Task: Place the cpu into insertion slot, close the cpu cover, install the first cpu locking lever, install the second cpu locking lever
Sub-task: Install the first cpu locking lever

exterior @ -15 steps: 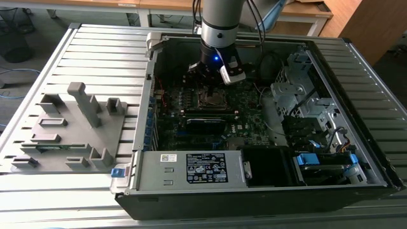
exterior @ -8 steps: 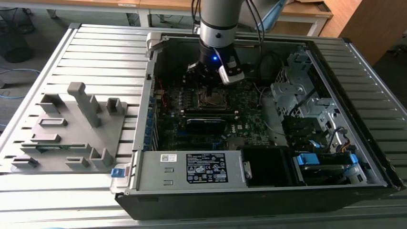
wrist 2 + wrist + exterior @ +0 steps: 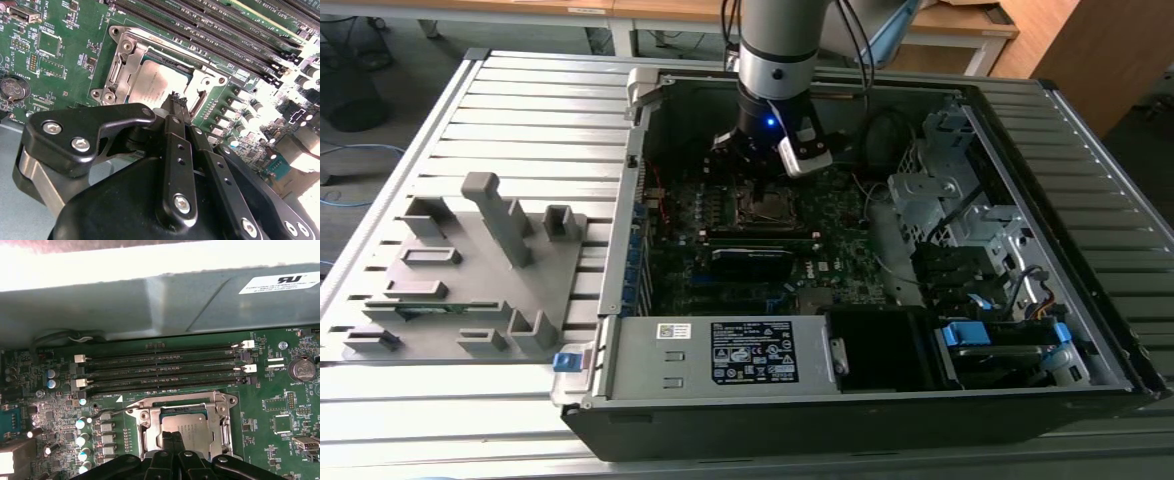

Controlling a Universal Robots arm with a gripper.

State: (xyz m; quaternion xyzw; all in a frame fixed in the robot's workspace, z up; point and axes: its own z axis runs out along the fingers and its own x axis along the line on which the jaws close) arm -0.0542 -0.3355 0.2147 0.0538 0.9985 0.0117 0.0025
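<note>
One arm [image 3: 774,40] hangs upright over the cpu [image 3: 156,82].

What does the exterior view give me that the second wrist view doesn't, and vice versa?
Exterior view adds the open dark computer case and the grey fixture block beside it. Second wrist view adds the grey square cpu in the silvery-rimmed insertion slot, framed by the thin silvery cpu cover. Both share the black gripper over the green motherboard.

cpu [image 3: 189,426] framed by cpu cover [image 3: 223,412]; fingers [image 3: 166,444] together over it.
</note>
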